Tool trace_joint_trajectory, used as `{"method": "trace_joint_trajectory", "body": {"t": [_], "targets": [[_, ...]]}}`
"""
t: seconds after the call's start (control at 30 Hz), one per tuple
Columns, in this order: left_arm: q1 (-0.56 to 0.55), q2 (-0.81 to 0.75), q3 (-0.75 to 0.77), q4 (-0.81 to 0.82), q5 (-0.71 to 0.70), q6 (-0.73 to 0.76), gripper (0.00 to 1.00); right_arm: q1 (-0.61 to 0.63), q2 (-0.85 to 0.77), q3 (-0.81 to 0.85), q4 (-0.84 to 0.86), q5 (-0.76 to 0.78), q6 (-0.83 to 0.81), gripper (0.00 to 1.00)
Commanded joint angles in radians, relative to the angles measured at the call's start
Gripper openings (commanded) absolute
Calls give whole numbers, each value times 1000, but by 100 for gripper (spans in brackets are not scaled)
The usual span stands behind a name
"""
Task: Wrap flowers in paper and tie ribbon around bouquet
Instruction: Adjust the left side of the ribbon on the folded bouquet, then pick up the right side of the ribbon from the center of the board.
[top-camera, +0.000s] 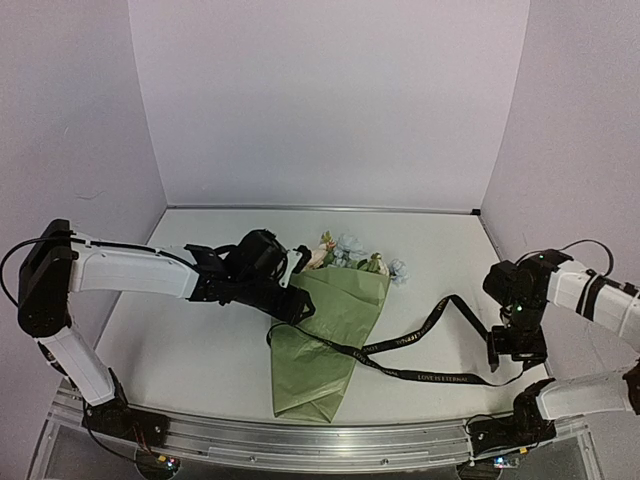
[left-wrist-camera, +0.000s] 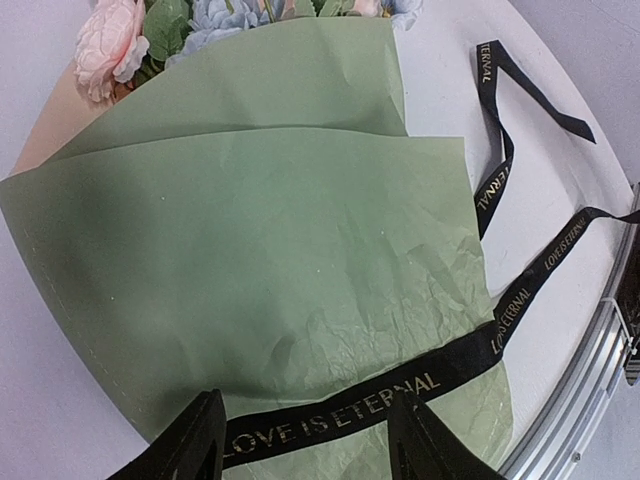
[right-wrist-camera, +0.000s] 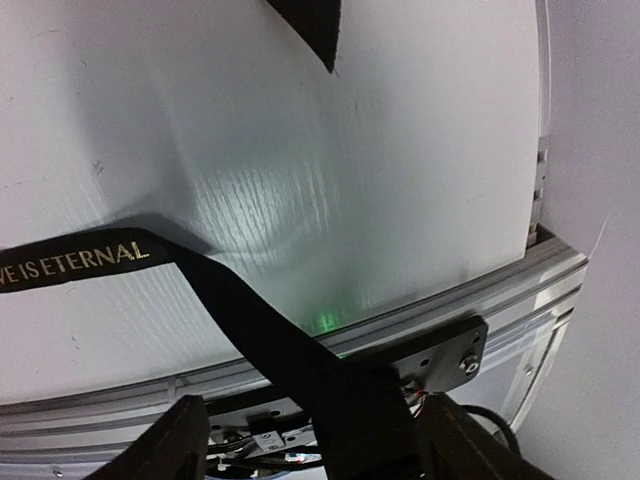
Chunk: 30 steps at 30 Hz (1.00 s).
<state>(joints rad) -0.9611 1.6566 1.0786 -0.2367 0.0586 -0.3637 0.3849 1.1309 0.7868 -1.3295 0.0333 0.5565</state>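
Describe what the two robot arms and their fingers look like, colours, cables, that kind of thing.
Both the left arm and right arm have smooth white tubular link covers joined by chunky black joints, with black wrist units. Thin black cables loop along them. The fingers are flat, matte black, tapered plates. No lettering is visible on either arm.

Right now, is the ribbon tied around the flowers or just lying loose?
Loose. The ribbon lies flat across the bouquet and trails onto the table; no knot or bow shows.
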Motion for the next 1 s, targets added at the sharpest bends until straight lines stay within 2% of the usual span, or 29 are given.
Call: {"method": "trace_joint_trajectory", "body": {"t": [0.0,0.07,0.2,0.37,0.5,0.7,0.9,0.97], "targets": [[5,-41,-2,2,-3,16,58,-66,95,87,62,101,-61,83],[5,-46,-1,2,-5,18,58,-133,136,86,122,53,-55,88],[5,-45,7,-4,-12,27,58,-223,200,33,312,-61,-15,89],[5,-51,9,-10,-13,28,58,-280,299,-4,484,-175,28,79],[5,-58,5,-12,-15,26,58,-323,338,-45,552,-168,53,67],[5,-63,2,-20,-14,22,58,-360,343,-85,596,-113,52,67],[5,-63,8,-32,-14,20,57,-377,380,-109,710,-94,66,67],[6,-67,7,-35,-15,17,57,-392,385,-108,728,-81,69,64]]}}
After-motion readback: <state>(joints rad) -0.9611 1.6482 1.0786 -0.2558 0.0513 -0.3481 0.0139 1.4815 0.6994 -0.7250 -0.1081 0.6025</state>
